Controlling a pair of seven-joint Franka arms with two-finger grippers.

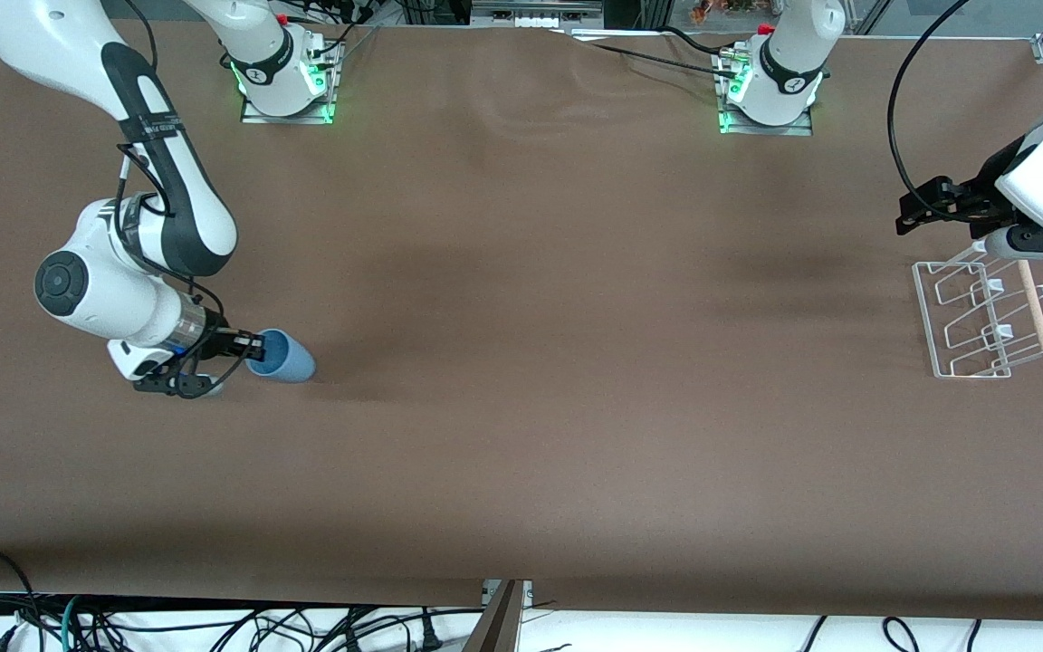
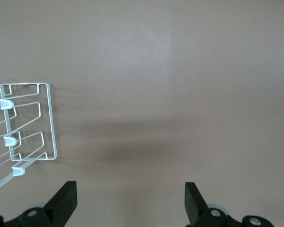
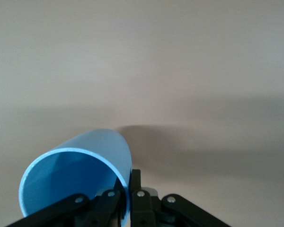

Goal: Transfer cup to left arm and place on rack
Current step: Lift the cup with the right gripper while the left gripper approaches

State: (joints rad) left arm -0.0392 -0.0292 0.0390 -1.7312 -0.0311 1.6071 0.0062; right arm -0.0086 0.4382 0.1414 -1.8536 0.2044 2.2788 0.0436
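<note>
One cup [image 1: 283, 357] is held upright over the desk [image 1: 521, 435] toward the right arm's end, its rim pinched by the right pincer [image 1: 253, 345]. Left pincer [image 2: 130, 201] waits spread beside the one rack [image 1: 983, 321] at the left arm's end.

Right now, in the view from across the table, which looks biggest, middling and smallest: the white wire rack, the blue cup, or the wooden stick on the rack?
1. rack, clearly largest.
2. cup.
3. wooden dowel: longer than the cup but far thinner, so this ranking is unsure.
</note>
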